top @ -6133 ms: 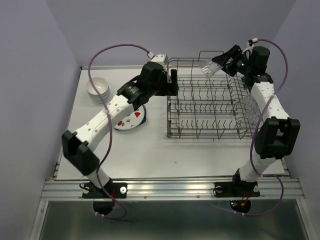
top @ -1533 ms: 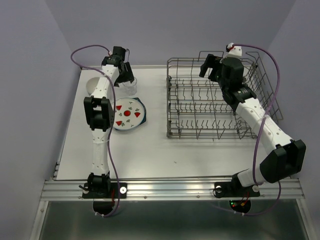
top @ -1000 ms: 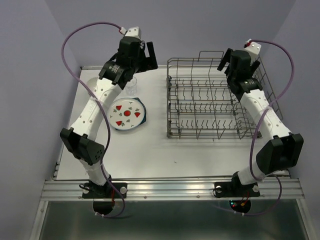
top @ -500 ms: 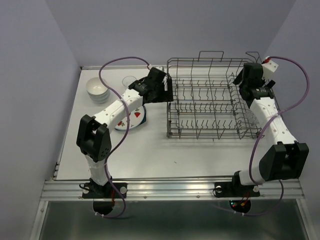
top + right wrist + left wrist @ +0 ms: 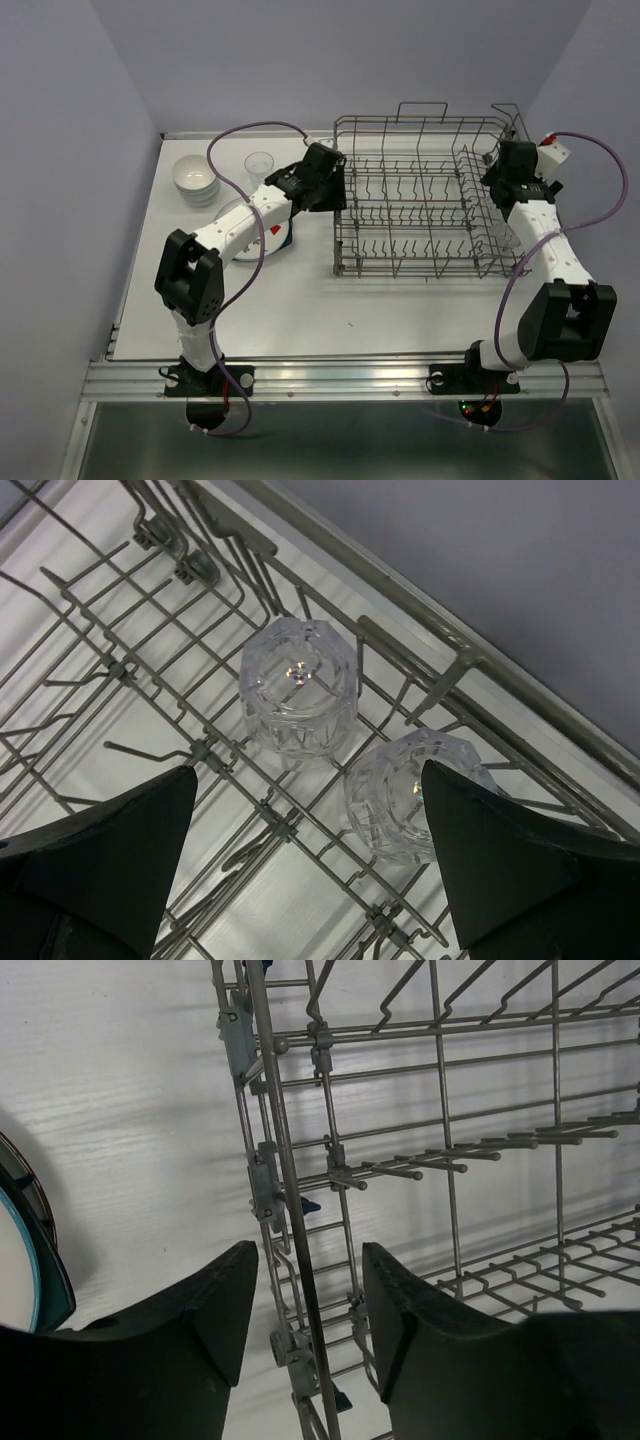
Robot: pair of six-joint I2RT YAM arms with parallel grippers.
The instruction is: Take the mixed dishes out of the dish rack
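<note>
White tabletop (image 5: 300, 300) with the dish rack (image 5: 420, 215) partly unloaded, both arms at its edges.
Nearest, the plates (image 5: 272, 238) lie stacked just beside the rack, half hidden under the bent left arm. The left gripper (image 5: 305, 1330) hangs empty, jaws parted astride the rack's left rim wire, closing to grip it. Farther back, the white bowls (image 5: 195, 180) and one tumbler (image 5: 260, 164) stand on the table, set apart from the rack. The right gripper (image 5: 310, 870), spread wide and holding nothing, hovers over two inverted tumblers (image 5: 298, 690) in the tall side section, seemingly lined up for a pick.
</note>
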